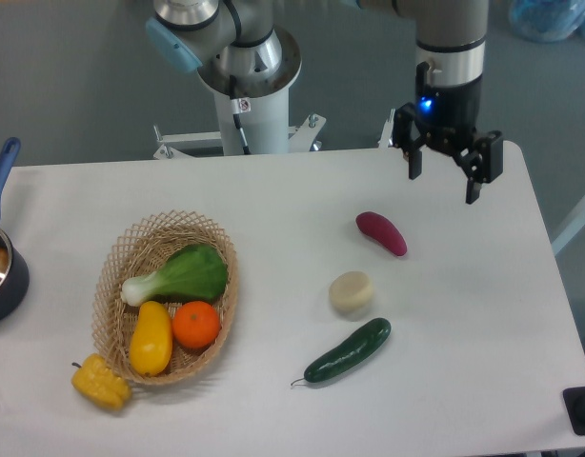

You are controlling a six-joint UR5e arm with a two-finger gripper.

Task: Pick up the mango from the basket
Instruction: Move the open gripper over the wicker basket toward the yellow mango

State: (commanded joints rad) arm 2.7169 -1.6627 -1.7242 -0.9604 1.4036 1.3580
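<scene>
the smooth yellow-orange oblong mango (pixel 151 337) lies in the near left part of the shallow oval wicker basket (pixel 116 265), touching the round orange (pixel 196 324) on its right, with the leafy green bok choy (pixel 181 274) just beyond. its long upper side lies open to a grasp from above. a lumpy yellow bell pepper (pixel 101 382) sits outside the rim, near. the black two-finger gripper (pixel 443 179) hangs far right over the white table (pixel 273 209), jaws wide and holding nothing, well apart from the basket, likely because its approach is not yet begun.
</scene>
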